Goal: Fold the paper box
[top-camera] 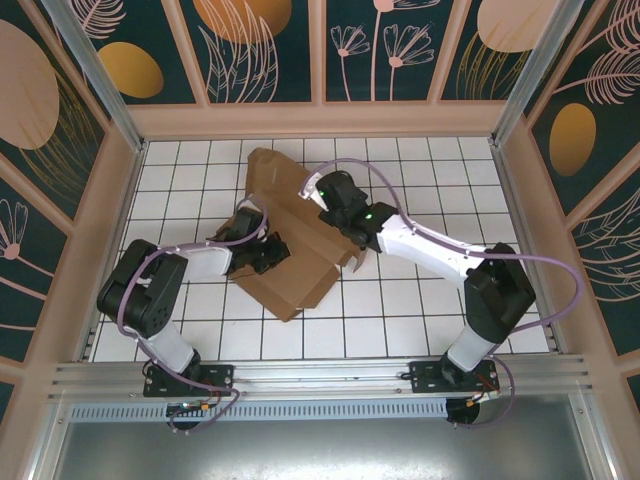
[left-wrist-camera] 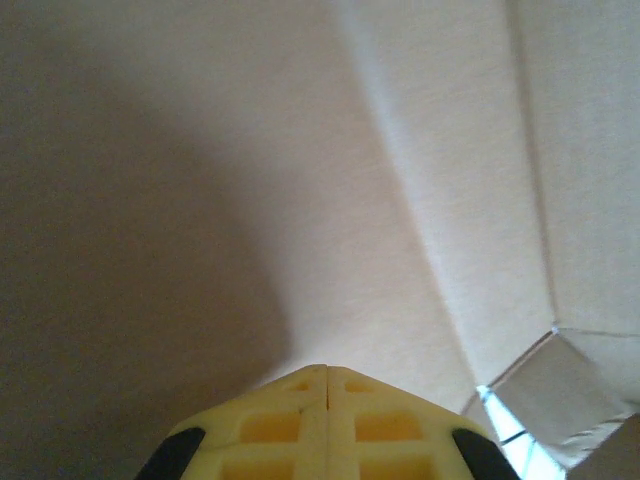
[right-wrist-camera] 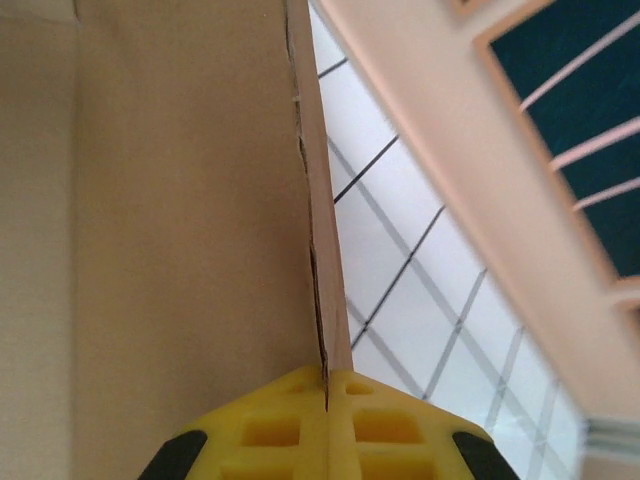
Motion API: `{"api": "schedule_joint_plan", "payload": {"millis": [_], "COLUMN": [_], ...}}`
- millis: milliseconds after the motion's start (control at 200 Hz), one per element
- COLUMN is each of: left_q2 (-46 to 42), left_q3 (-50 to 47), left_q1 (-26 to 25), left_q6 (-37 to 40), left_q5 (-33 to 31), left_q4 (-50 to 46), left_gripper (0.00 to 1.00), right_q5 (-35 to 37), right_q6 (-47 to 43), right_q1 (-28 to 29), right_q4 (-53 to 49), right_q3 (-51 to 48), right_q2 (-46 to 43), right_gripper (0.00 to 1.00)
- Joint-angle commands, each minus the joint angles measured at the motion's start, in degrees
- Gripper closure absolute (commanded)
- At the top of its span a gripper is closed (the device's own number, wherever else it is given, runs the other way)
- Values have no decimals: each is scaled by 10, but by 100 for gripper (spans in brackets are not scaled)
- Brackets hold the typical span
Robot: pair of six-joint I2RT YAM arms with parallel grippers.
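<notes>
The paper box (top-camera: pixel 300 272) is a brown cardboard sheet, partly folded, lying at the middle of the table with one flap raised toward the back left. My left gripper (top-camera: pixel 267 252) rests on the sheet's left part. In the left wrist view its yellow fingers (left-wrist-camera: pixel 300 420) meet with nothing between them, tips against the cardboard (left-wrist-camera: pixel 300 150). My right gripper (top-camera: pixel 330 192) is at the box's upper right edge. In the right wrist view it (right-wrist-camera: pixel 326 375) is shut on the thin edge of an upright cardboard panel (right-wrist-camera: pixel 180 200).
The white gridded table (top-camera: pixel 420 170) is fenced by a wooden frame with dark patterned panels (top-camera: pixel 265 50). An aluminium rail (top-camera: pixel 320 375) runs along the near edge. Right of the held panel lie open tiles (right-wrist-camera: pixel 420 270) and the side wall (right-wrist-camera: pixel 450 130).
</notes>
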Motion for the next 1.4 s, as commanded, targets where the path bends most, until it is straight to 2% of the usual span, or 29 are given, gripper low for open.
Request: {"api": "schedule_joint_plan", "payload": {"millis": [0,130,200,275,345,500,731,981,1251,1396], "left_q2": [-54,-137,-165,-182,-175,-129,-83,-55,15,45], "left_q3": [13,-15,-33,-52,-55,-37,14,40,96,122], "left_q1": [-1,7,27,61,85,87,88,90,92,92], "left_q6": [9,10,-5,-40,-69,-142,-148,-156,-182,-184], "left_q5": [1,-4,23,58,96,154,162,148,144,143], "left_q4": [34,76,115,166,215,338,362,357,364,364], "left_gripper": [100,89,83,73,64,53,37,39,35,43], "right_q5": [112,153,168,171,165,159,152,142,131,127], "right_q6": [-139,-246,-306,-342,-341,-323,-318,-314,-311,-310], "right_q1": [21,45,53,61,63,64,70,74,80,80], "right_q4": [107,242,328,385,394,391,385,390,394,399], "right_q3": [-19,-81,-119,-142,-147,-148,-152,-167,-180,-185], "right_q2": [11,0,-3,-3,-4,2,2,-7,-11,-10], "right_gripper": [100,100,100,100,100,100,100,100,100,100]}}
